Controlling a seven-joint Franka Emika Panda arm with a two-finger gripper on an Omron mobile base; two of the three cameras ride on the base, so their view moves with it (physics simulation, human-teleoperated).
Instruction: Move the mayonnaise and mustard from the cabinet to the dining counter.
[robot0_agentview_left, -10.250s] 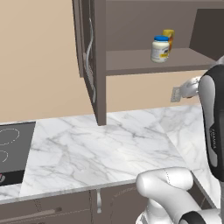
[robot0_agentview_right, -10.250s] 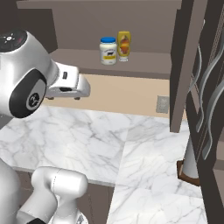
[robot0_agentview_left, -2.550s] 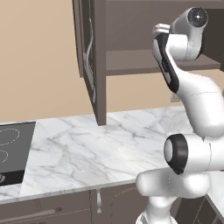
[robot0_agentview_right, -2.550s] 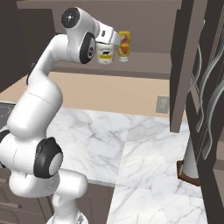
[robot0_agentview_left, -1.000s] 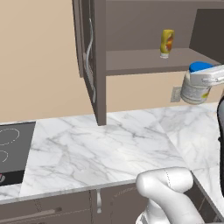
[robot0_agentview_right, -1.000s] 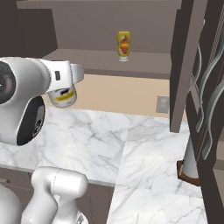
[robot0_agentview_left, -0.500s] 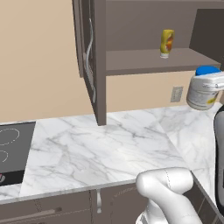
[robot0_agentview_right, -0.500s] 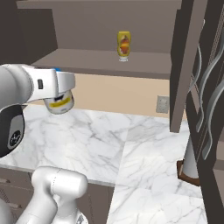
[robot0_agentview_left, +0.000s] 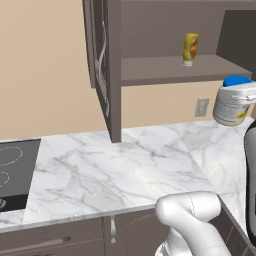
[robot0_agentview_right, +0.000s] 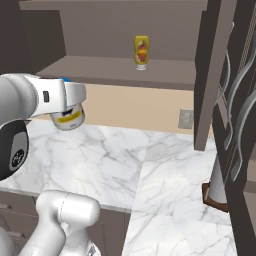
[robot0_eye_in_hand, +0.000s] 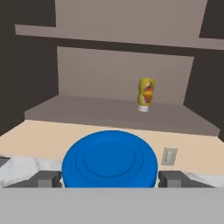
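The fingers (robot0_eye_in_hand: 48, 178) clamp the mayonnaise (robot0_agentview_left: 233, 101) from either side of its squat body, the blue lid facing the hand camera, the jar carried in the air above the marble tabletop (robot0_agentview_left: 115, 170). It looks rigid and light, though probably smooth-walled (a slip risk if tilted further). Beyond the fingers, well apart, the mustard (robot0_eye_in_hand: 146, 94) stands on the cabinet (robot0_agentview_right: 120, 67) shelf; its narrower waist seems the best hold.
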